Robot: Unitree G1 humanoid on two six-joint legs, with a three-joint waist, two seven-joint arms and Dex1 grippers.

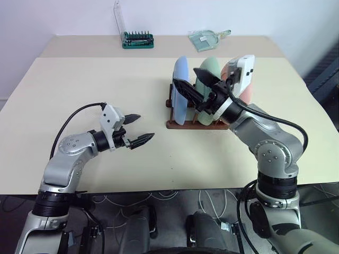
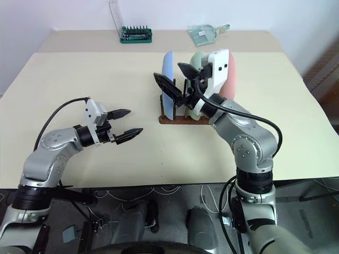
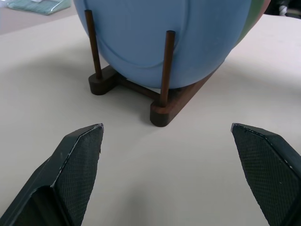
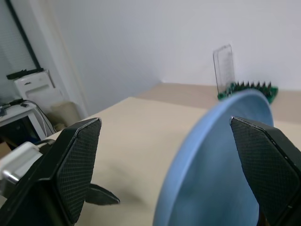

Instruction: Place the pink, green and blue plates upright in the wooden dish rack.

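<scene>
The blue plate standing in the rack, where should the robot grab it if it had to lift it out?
Probably by its top rim, coming from above. The blue plate stands on edge in the wooden dish rack, pegs hugging its lower part, so only the thin upper edge is free. The open right gripper is already near that edge.

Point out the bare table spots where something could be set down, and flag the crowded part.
Free: the wide stretch of table between the left gripper and the green bit set; also the strip in front of the wooden dish rack. Crowded: around the rack, where the open right gripper hangs over the blue plate.
</scene>
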